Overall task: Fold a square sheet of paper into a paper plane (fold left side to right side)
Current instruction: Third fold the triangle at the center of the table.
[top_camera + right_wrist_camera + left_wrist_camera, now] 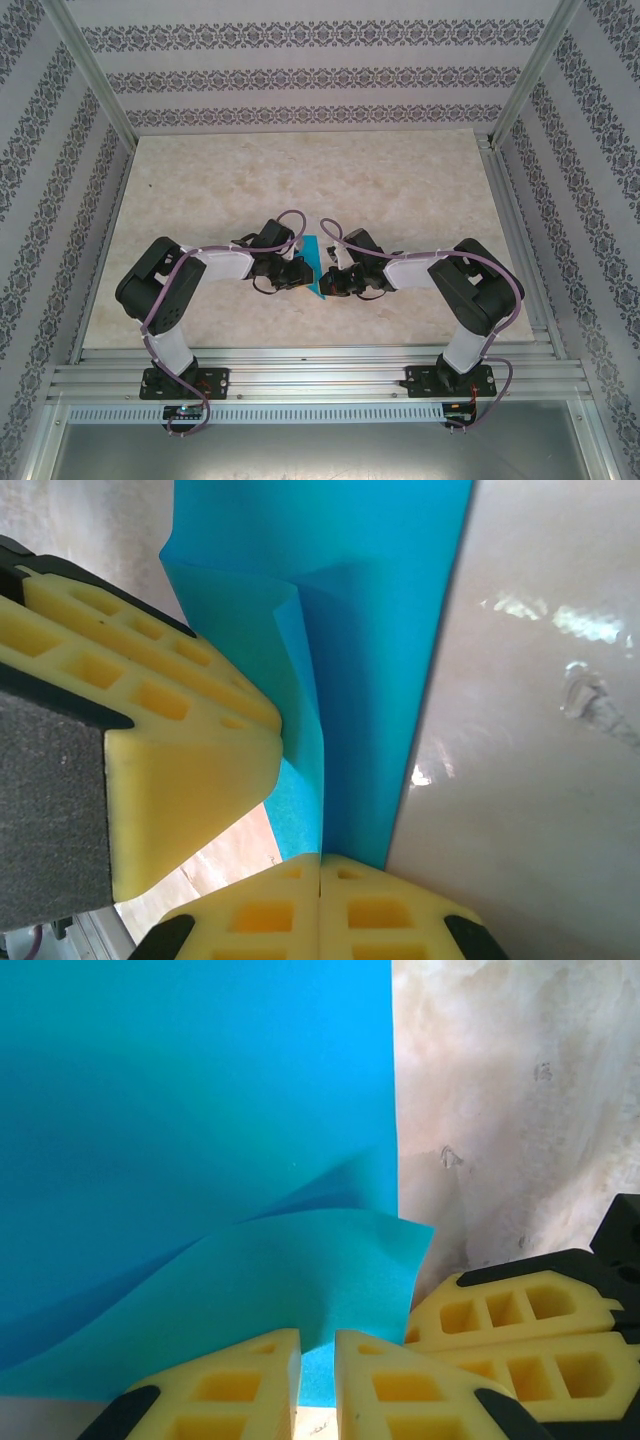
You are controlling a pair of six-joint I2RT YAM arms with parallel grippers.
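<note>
Left arm (165,290) and right arm (470,290) stand mirrored, each with its elbow thrown outward and its forearm folded in toward the middle of the pale marble-patterned desk (400,190). The thin, bright cyan-blue square sheet of paper (316,262) lies at the desk's centre, slightly toward 6 o'clock, and shows from overhead as a narrow strip between the two wrists. The left tool (297,272) meets the sheet from its 9 o'clock side and the right tool (335,281) from its 3 o'clock side, the two nearly touching. In the left wrist view, a raised, curling flap of the sheet dips into the narrow slit between the yellow pads (250,1390): the left tool is part open, not clamped on the paper. In the right wrist view, the pads (270,915) are pressed together with a creased ridge of the sheet running into their seam, so that tool is clamped on it. The rest of the sheet lies flat on the desk.
</note>
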